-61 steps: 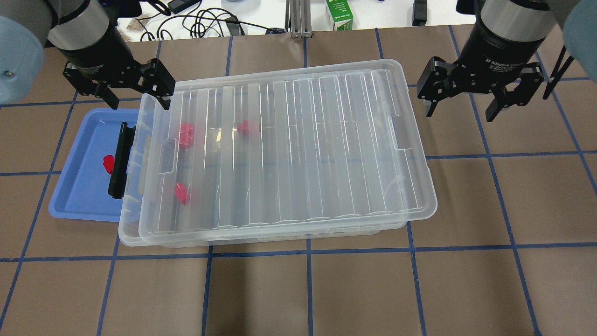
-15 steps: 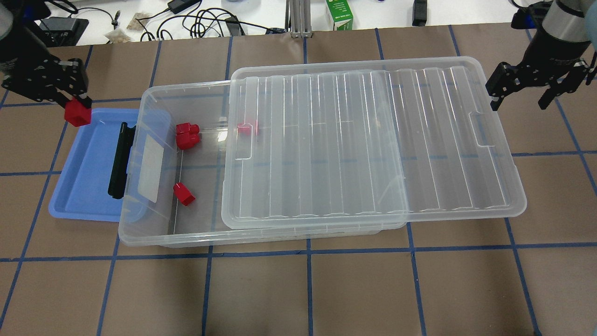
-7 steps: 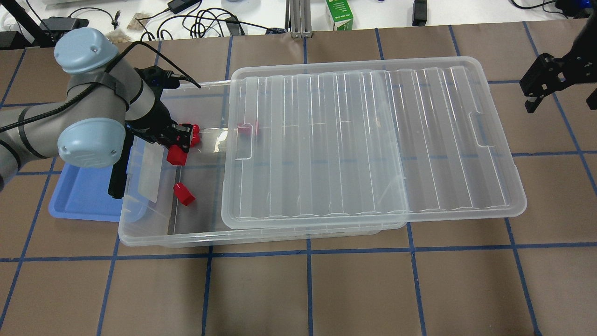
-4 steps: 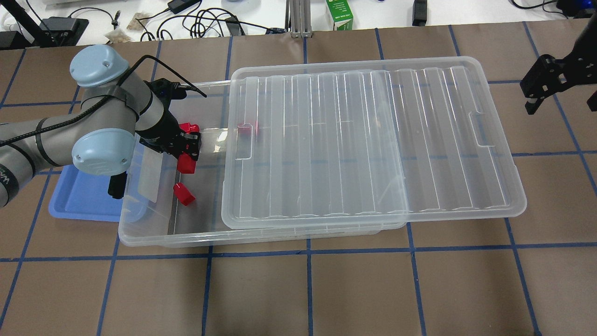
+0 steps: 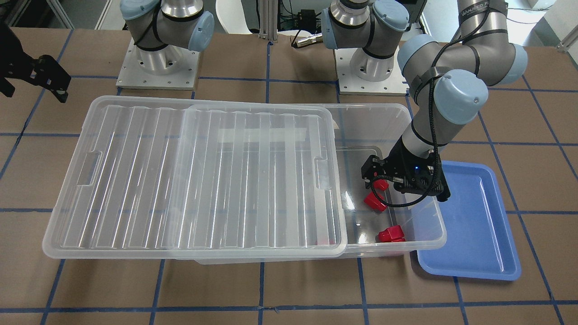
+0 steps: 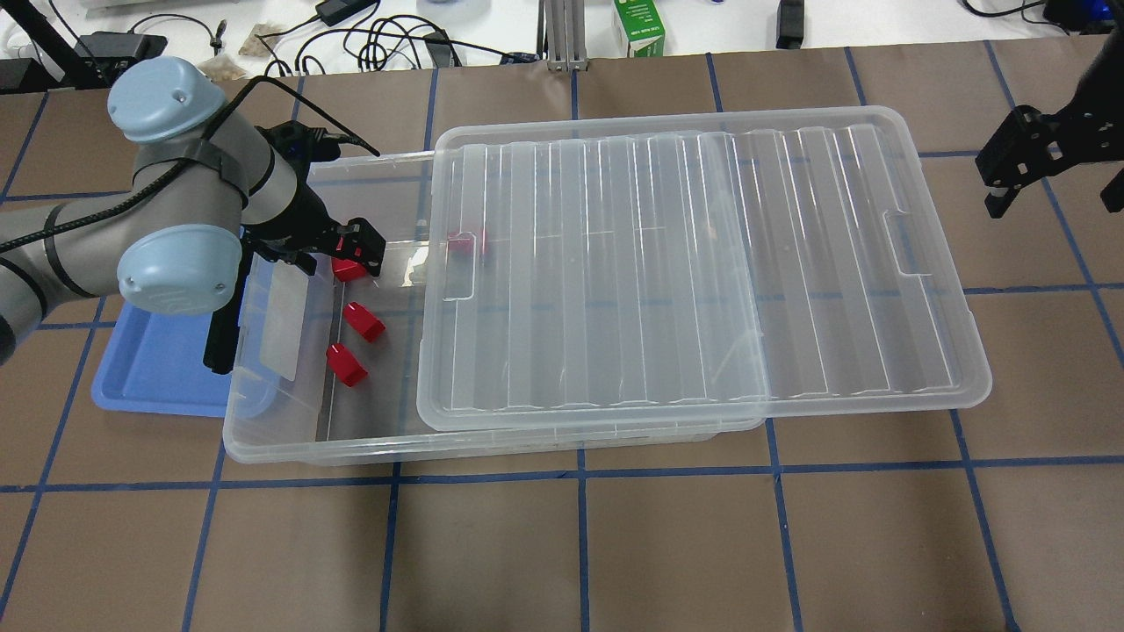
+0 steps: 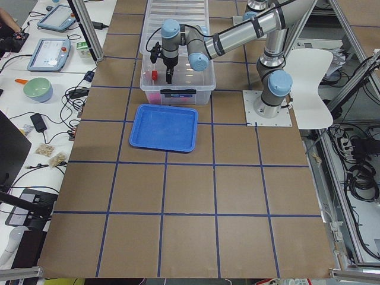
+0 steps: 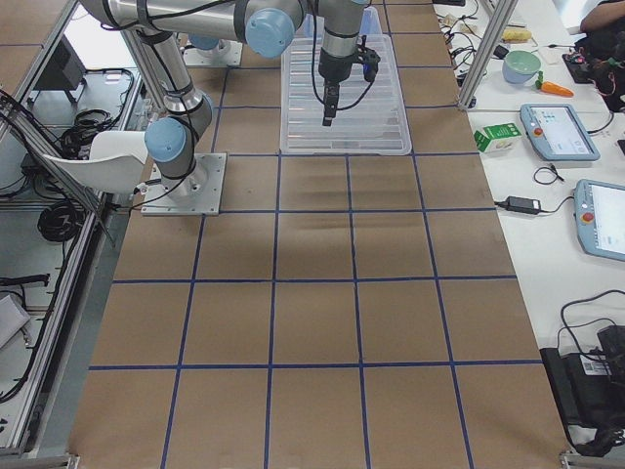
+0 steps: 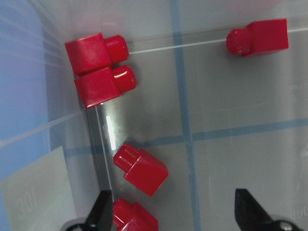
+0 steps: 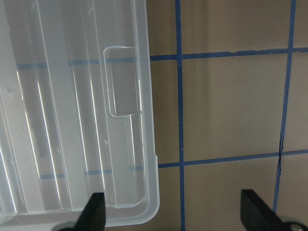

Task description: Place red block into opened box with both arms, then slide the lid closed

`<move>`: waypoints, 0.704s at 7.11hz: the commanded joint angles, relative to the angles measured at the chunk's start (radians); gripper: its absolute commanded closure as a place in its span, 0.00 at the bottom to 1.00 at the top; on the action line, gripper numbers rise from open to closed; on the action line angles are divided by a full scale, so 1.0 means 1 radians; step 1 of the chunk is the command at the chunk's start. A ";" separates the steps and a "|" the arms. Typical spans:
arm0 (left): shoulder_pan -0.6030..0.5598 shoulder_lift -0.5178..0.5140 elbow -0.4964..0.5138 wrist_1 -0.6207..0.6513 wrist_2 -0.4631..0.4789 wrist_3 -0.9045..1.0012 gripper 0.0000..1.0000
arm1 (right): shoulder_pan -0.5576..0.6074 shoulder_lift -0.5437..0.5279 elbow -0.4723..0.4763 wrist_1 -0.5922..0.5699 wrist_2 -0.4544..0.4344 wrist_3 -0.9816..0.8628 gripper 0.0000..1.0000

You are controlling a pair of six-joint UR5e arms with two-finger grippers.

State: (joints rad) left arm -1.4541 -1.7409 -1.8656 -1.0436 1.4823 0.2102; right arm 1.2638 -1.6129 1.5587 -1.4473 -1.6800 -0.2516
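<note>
**In the box's open end: block down, lid waiting**

On the floor of the uncovered end lies the small bright red plastic block [image 6: 363,322], loose, with other red blocks [image 6: 347,364] close by. The large clear plastic storage box [image 6: 307,452] holds them all. Its ribbed clear plastic lid [image 6: 702,263] sits slid well toward the robot's right, overhanging that end. The left gripper [image 6: 338,256] hangs just above the blocks, fingers spread wide and holding nothing. The right gripper [image 10: 174,211], likewise spread and empty, hovers over the brown table [image 6: 615,544] just beyond the lid's handle notch [image 6: 904,246]. A shallow blue plastic tray [image 6: 149,377] sits at the box's other end.

From where I stand, the placing looks done, so the closing is what matters. I'd want the left arm lifted clear of the rim first. Then the right fingers could set against the lid's far edge near the notch and push straight along the box, so the lid neither skews nor rides up. The left could brace the box against sliding.
</note>
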 commanded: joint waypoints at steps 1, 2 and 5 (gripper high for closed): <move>-0.009 0.050 0.078 -0.093 0.012 -0.020 0.08 | 0.000 0.001 0.003 0.001 0.000 -0.002 0.00; -0.017 0.091 0.083 -0.104 0.015 -0.023 0.00 | 0.000 0.001 0.003 0.001 0.000 -0.002 0.00; -0.017 0.188 0.199 -0.377 0.090 -0.043 0.00 | -0.006 0.004 0.003 0.001 -0.001 -0.024 0.00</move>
State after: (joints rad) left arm -1.4712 -1.5880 -1.7276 -1.2986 1.5587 0.1827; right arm 1.2614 -1.6113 1.5615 -1.4469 -1.6801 -0.2587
